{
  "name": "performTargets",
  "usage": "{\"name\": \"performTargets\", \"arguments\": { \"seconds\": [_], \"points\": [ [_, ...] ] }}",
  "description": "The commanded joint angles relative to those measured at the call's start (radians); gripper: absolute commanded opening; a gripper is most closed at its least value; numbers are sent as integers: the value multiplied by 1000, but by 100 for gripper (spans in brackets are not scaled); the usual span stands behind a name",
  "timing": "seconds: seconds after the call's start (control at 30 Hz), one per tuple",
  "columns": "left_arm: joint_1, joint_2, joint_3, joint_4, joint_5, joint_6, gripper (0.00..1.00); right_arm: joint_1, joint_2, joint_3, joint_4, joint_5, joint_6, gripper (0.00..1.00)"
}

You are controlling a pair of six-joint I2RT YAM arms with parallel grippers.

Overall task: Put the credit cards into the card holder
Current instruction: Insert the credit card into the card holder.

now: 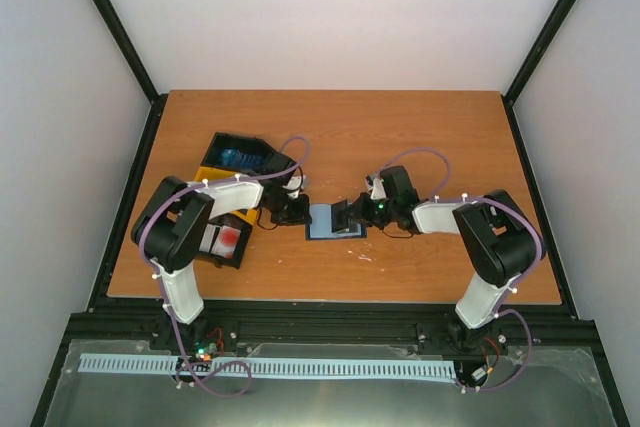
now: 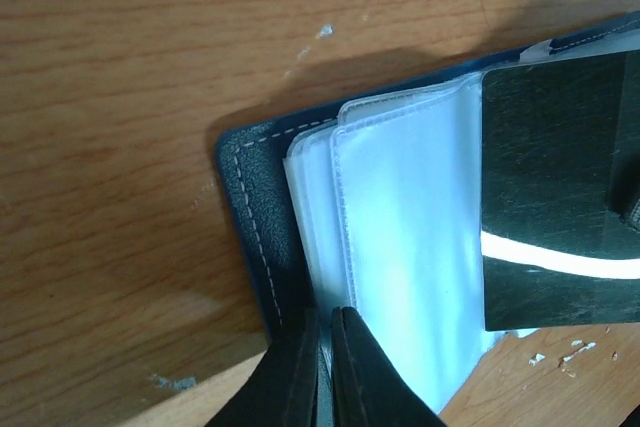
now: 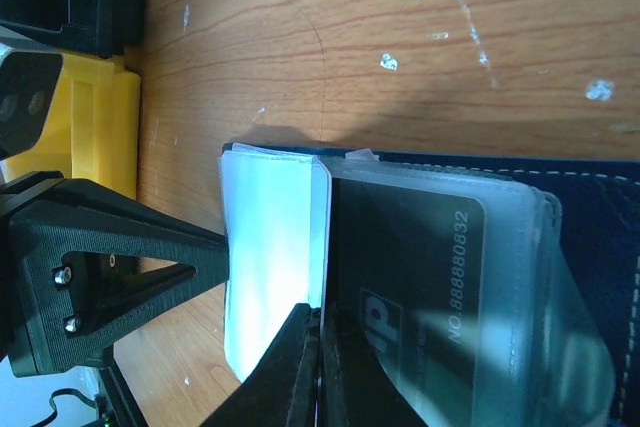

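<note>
The card holder [image 1: 325, 221] lies open in the middle of the table, navy cover down and clear sleeves up. My left gripper [image 1: 298, 209] is shut on the edge of a clear sleeve [image 2: 400, 207] beside the navy cover [image 2: 250, 197]; its fingertips meet at the sleeve's edge [image 2: 328, 319]. My right gripper [image 1: 352, 215] is shut on the edge of a dark grey credit card [image 3: 430, 287], which lies partly under a clear sleeve; its tips close on that edge [image 3: 320, 322]. The same card shows in the left wrist view [image 2: 555, 207]. A white card with a red blotch [image 1: 228, 239] lies in the tray.
A black-and-yellow tray [image 1: 212, 182] stands at the left under my left arm, with blue cards [image 1: 238, 157] in its far compartment. Its yellow wall [image 3: 90, 127] and the left gripper's body [image 3: 110, 272] show in the right wrist view.
</note>
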Motion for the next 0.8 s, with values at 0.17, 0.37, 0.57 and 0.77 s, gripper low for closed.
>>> {"name": "performTargets", "arguments": {
  "seconds": [0.17,0.37,0.57,0.77],
  "points": [
    [-4,38,24,-35,-37,-3,6,20,34,-36,59,13,33,3],
    [-4,43,26,-41,-40,-2,5,30,37,-51,73,21,54,3],
    [-4,43,28,-47,-52,-3,5,29,-71,-75,-8,104,71,3],
    [-4,46,29,-47,-53,-2,5,29,-86,-82,-41,101,96,3]
  ]
}}
